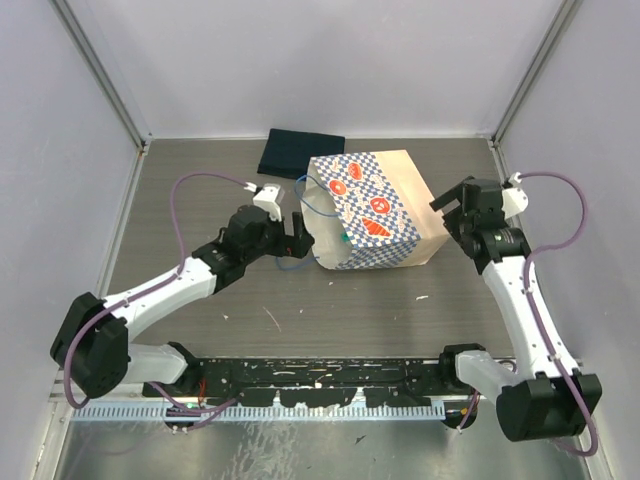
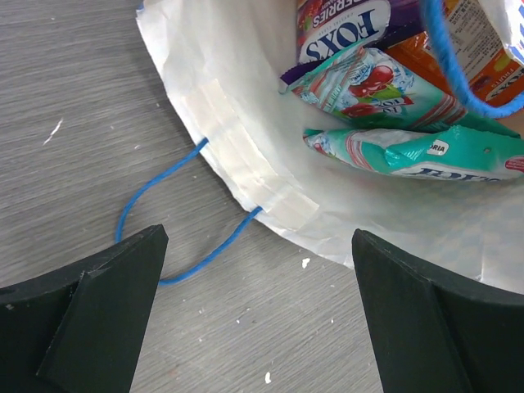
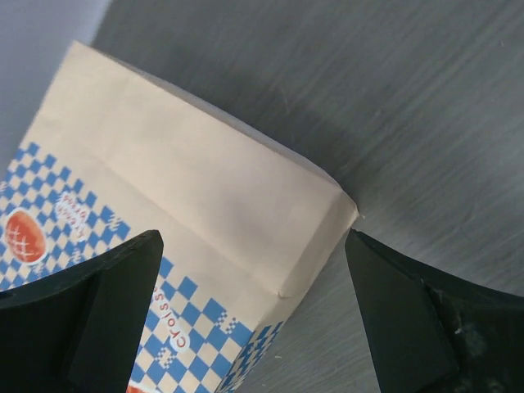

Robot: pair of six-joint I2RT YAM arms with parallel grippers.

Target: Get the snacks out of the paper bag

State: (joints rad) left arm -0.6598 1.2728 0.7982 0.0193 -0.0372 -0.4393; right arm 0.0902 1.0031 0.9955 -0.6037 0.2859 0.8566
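Note:
The paper bag lies on its side in the middle of the table, blue-and-white checkered, its mouth turned left. My left gripper is open just outside that mouth, nothing between its fingers. In the left wrist view, the left gripper faces the bag's white inside, where the snacks lie: two teal pouches, a purple one and an orange one. My right gripper is open beside the bag's closed bottom end. In its own view, the right gripper has the bag's bottom corner between its fingers, untouched.
A dark navy folded cloth lies behind the bag near the back wall. One blue cord handle trails on the table by the bag's mouth, and another arcs over the pouches. Grey walls close in the table on three sides.

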